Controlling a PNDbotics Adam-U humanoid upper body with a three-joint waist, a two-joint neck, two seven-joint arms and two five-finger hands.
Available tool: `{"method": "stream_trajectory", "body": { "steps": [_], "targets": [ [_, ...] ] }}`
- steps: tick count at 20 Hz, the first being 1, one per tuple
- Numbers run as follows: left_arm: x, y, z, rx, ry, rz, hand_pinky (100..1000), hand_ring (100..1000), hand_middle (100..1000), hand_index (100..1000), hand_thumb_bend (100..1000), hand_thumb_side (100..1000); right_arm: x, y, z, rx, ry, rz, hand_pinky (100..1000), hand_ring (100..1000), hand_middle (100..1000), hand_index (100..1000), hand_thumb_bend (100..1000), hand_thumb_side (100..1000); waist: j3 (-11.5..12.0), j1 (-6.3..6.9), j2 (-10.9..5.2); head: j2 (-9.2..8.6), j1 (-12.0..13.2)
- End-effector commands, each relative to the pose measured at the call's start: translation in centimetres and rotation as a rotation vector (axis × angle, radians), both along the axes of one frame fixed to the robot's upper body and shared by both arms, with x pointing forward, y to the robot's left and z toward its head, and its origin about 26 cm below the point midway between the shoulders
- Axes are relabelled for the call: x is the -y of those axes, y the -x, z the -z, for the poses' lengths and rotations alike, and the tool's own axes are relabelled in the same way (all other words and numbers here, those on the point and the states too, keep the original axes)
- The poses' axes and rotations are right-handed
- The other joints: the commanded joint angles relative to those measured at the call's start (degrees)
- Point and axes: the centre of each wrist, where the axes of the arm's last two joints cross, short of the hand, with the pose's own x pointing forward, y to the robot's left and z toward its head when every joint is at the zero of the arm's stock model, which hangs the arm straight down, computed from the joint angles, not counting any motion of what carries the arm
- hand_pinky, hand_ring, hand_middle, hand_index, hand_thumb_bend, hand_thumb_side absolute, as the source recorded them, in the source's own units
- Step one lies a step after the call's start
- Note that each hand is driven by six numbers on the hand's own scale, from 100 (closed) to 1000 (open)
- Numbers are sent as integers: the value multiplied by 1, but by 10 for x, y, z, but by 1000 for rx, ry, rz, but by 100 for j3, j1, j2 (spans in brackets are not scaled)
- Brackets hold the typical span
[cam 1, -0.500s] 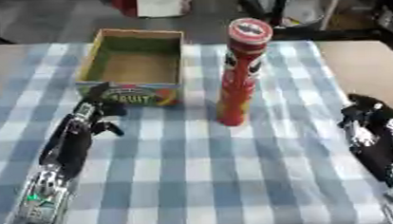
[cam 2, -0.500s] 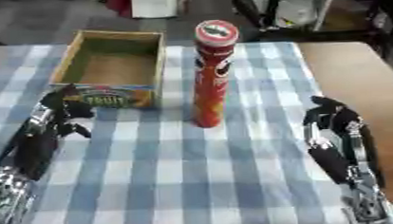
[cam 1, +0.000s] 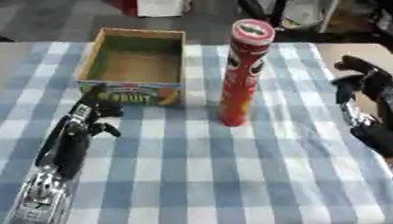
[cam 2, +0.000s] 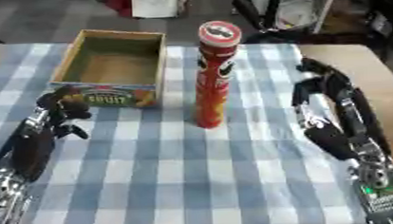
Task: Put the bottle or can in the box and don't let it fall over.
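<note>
Clearly the can [cam 1: 241, 74] is the risk: tall, narrow and red, it stands upright on the checked tabletop [cam 1: 236, 178], just beside the box [cam 1: 133, 64] on its right, touching neither hand. With so small a base and so much height, a sideways brush from fingers closing off-centre would probably tip it, and a hold taken near the lid could let the foot swing. Lowered into the box at a tilt, or caught on the wall, it might topple once let go; the box looks far shallower than the can is tall, so its walls would give little support.

The left hand [cam 1: 96, 113] lies near the box's front left corner, fingers curled, holding nothing. The right hand [cam 2: 319, 87] sits well apart to the can's right, fingers bent downward and relaxed, also empty.

By count: one can, one box, open-topped and empty, two hands, one tabletop.
</note>
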Motion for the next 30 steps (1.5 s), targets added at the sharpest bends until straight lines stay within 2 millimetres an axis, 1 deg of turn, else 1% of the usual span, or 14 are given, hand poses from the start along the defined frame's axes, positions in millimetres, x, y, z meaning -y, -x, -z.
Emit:
{"method": "stream_trajectory", "body": {
  "steps": [1, 3, 6, 8, 9, 10, 11, 12, 13, 15, 18, 23, 27, 30],
  "targets": [
    [-2, 0, -5, 14, -23, 10, 507, 723, 659, 984, 205, 1000, 4, 2, -41, 84, 111, -59, 821, 856, 903, 979, 100, 746, 22, 6, -99, -54, -121],
    [-1, -1, -5, 15, -21, 13, 507, 723, 659, 984, 205, 1000, 4, 1, -62, 113, 164, -90, 824, 859, 906, 980, 100, 747, 54, 10, -93, -86, -187],
    [0, -1, -5, 18, -19, 14, 507, 723, 659, 984, 205, 1000, 9, -4, -91, 136, 227, -103, 839, 870, 915, 985, 100, 754, 77, 29, -67, -152, -272],
    [0, -1, -6, 19, -18, 15, 507, 723, 659, 984, 205, 1000, 12, -5, -100, 134, 232, -111, 839, 870, 915, 985, 100, 754, 84, 36, -59, -170, -296],
    [0, -1, -6, 19, -18, 15, 507, 723, 659, 984, 205, 1000, 13, -5, -102, 129, 227, -118, 839, 870, 915, 985, 100, 754, 84, 37, -58, -173, -299],
    [0, -1, -5, 16, -21, 15, 508, 724, 659, 984, 206, 1000, 13, -5, -104, 126, 225, -129, 886, 891, 932, 996, 100, 850, 98, 37, -60, -212, -400],
    [3, -2, -5, 14, -20, 28, 508, 724, 659, 984, 206, 1000, 11, -7, -106, 117, 232, -150, 887, 892, 933, 997, 100, 864, 178, 33, -77, -259, -619],
    [6, -2, -5, 14, -18, 44, 508, 724, 659, 984, 207, 1000, 8, -11, -107, 96, 240, -168, 887, 892, 933, 997, 100, 867, 293, 32, -90, -289, -782],
    [8, -2, -6, 14, -16, 58, 508, 725, 659, 984, 207, 1000, 4, -15, -106, 69, 247, -186, 887, 892, 934, 998, 100, 875, 386, 33, -99, -305, -882],
    [12, -3, -6, 13, -12, 77, 508, 725, 659, 983, 207, 1000, -9, -26, -103, 9, 259, -224, 891, 895, 934, 1000, 100, 914, 482, 41, -118, -333, -1002],
    [14, -4, -7, 16, -6, 91, 508, 725, 659, 983, 208, 1000, -29, -41, -100, -48, 292, -248, 894, 895, 933, 1000, 100, 944, 548, 55, -109, -385, -1104],
    [16, -6, -11, 29, -2, 96, 508, 726, 658, 983, 207, 1000, -56, -65, -109, -104, 352, -241, 917, 911, 944, 1000, 100, 1000, 608, 72, -37, -462, -1201],
    [17, -7, -13, 38, -1, 94, 508, 726, 658, 983, 207, 1000, -68, -82, -121, -124, 420, -220, 944, 928, 955, 1000, 100, 1000, 616, 85, 10, -516, -1234],
    [17, -8, -14, 40, 1, 94, 508, 726, 658, 982, 207, 1000, -67, -96, -116, -151, 466, -206, 961, 939, 963, 1000, 100, 1000, 620, 93, 13, -533, -1280]
  ]
}}
